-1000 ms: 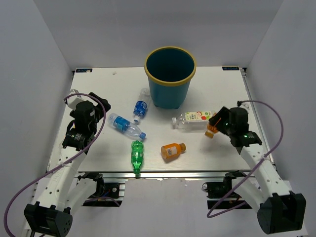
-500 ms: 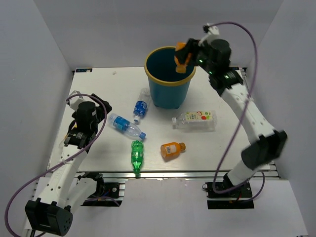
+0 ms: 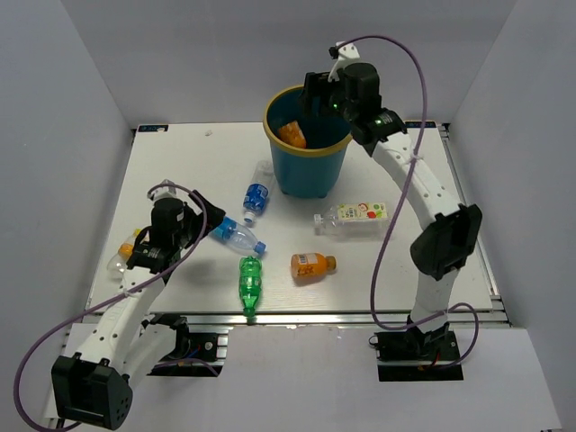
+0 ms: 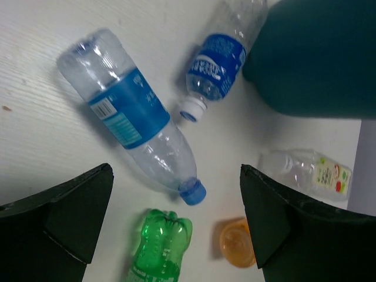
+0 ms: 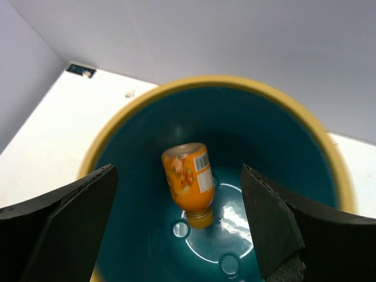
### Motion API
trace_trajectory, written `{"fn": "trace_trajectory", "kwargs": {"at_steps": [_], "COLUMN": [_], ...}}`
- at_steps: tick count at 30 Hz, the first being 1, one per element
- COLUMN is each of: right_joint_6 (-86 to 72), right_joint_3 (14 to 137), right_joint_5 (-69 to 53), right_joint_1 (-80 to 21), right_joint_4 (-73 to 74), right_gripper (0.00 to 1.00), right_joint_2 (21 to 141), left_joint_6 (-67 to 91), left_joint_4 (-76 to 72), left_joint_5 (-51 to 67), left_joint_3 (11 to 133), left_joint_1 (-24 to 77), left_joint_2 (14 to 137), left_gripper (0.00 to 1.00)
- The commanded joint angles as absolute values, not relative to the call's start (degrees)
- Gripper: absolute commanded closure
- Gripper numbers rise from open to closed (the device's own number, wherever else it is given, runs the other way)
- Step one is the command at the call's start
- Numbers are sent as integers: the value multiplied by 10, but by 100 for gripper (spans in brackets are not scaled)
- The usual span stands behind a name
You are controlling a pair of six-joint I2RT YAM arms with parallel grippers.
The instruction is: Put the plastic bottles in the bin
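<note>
A white bench [image 3: 171,162] holds a dark teal bin [image 3: 309,144] with a yellow rim, standing near the far edge at the middle. The right gripper [image 3: 317,94] hangs over the bin's far-right rim, fingers spread wide and empty. Inside the bin, one orange bottle [image 5: 189,174] lies on its side against the teal floor, its label facing up.

Six bottles lie on their sides on the bench. A clear blue-labelled bottle [image 4: 218,57] rests just beside the bin's left wall, its white cap pointing at the near edge. A second blue-labelled bottle [image 4: 130,114], with a blue cap, lies near it. A green bottle [image 3: 248,283] lies at the near edge. Another orange bottle [image 3: 311,265] lies right of it. A clear fruit-print bottle [image 3: 354,217] lies right of centre.

The left gripper [image 3: 192,219] hovers near the left edge, fingers wide apart, nothing between them, just beside the blue-capped bottle.
</note>
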State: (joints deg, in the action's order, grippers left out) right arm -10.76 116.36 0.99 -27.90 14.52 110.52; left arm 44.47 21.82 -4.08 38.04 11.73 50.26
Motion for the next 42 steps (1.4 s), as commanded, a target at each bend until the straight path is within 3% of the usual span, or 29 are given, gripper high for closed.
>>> {"fn": "trace_trajectory", "kwargs": {"at_steps": [1, 5, 7, 13, 16, 21, 31, 32, 37, 42], "right_joint_6": [-69, -68, -88, -175, -208, -235, -228, -231, -229, -226], "right_joint_3": [1159, 1021, 893, 591, 507, 455, 374, 374, 359, 341], "right_joint_5": [30, 57, 89, 113, 79, 70, 143, 152, 179, 218], "right_joint_1": [-282, -282, -280, -251, -221, -179, -154, -150, -147, -145], "right_joint_4": [126, 117, 80, -33, -35, -2, 30, 33, 18, 9], "right_gripper": [11, 11, 11, 11, 11, 11, 11, 11, 11, 11], "right_joint_2": [1008, 908, 833, 649, 598, 558, 537, 536, 522, 507], "left_joint_6": [445, 453, 461, 495, 514, 536, 558, 558, 553, 537], "left_joint_4": [200, 178, 172, 219, 219, 285, 240, 246, 304, 352], "left_joint_5": [60, 103, 105, 8, -31, -133, -131, -145, -175, -244], "left_joint_3": [355, 316, 300, 287, 281, 306, 329, 336, 386, 429], "left_joint_1": [115, 138, 163, 283, 323, 400, 461, 468, 478, 484], "left_joint_2": [499, 484, 482, 527, 561, 612, 722, 723, 701, 659], "left_gripper": [2, 2, 2, 2, 2, 2, 2, 4, 41, 57]}}
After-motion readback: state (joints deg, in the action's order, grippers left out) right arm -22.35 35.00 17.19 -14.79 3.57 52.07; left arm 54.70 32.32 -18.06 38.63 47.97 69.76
